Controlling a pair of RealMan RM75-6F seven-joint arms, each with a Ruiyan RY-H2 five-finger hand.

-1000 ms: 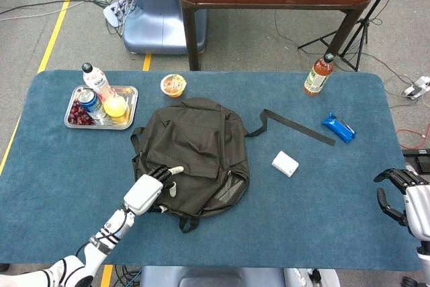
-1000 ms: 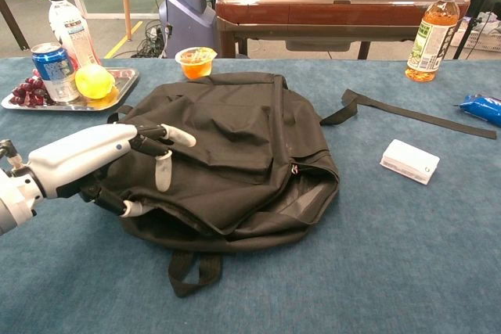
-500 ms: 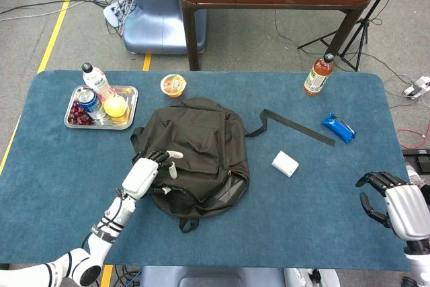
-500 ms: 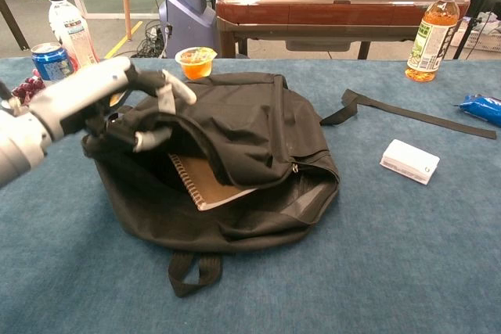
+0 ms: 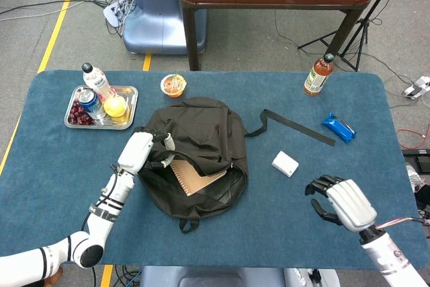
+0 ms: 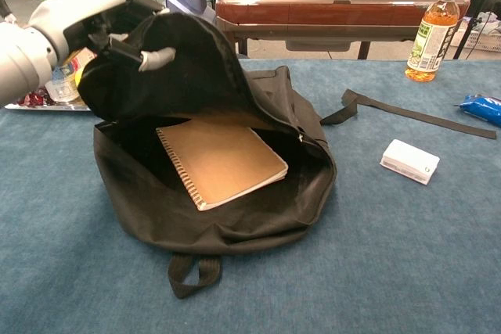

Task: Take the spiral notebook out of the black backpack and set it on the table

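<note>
The black backpack lies in the middle of the blue table with its front flap lifted. My left hand grips that flap and holds it raised at the bag's left side. Inside the opening lies the brown spiral notebook, flat, with its wire spine toward the left. My right hand hovers over the table to the right of the bag, apart from it, fingers curled and holding nothing; the chest view does not show it.
A white box and the bag's strap lie right of the bag. A blue packet, an amber bottle, a fruit cup and a metal tray with a can, bottle and fruit stand farther back.
My left hand has lifted the backpack flap up and back, uncovering the notebook. My right hand has moved left from the table's right edge toward the bag.
</note>
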